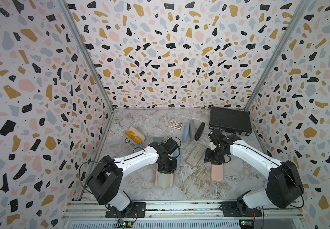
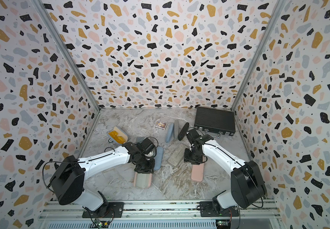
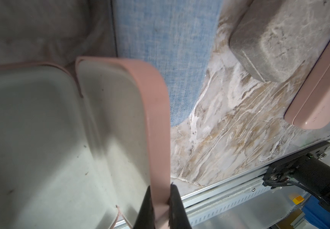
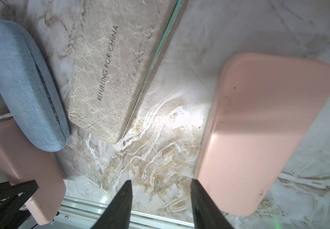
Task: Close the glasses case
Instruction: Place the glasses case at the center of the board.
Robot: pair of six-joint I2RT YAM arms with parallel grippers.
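Left hand (image 3: 161, 187) is clamped narrow on the pink glasses case (image 1: 163, 179) – black fingers (image 3: 175, 200) pinch the long rim of its lid (image 3: 120, 119), one inside and one outside. The case is open: the lid stands raised at an angle off the base (image 3: 31, 128), grey lining showing in both halves. It lies at the near left of the marble surface (image 1: 140, 123), under the left wrist, with its short end toward the rail at the front.

Just beside the raised lid lies a blue fabric case (image 3: 166, 59), closed. Next over is a marble-print case (image 4: 110, 69), closed and lettered on top, close to the blue one.

Right hand (image 4: 162, 181) has its jaws moderately apart with nothing between them – only bare surface under the gap. A closed pink case (image 4: 259, 128) lies flat just beside one fingertip (image 4: 194, 181); contact cannot be told.

Farther back in both top views: a black hard case (image 1: 230, 121) in the far right corner, a small card box (image 1: 175, 125), and an open case with yellow glasses in it at the left.
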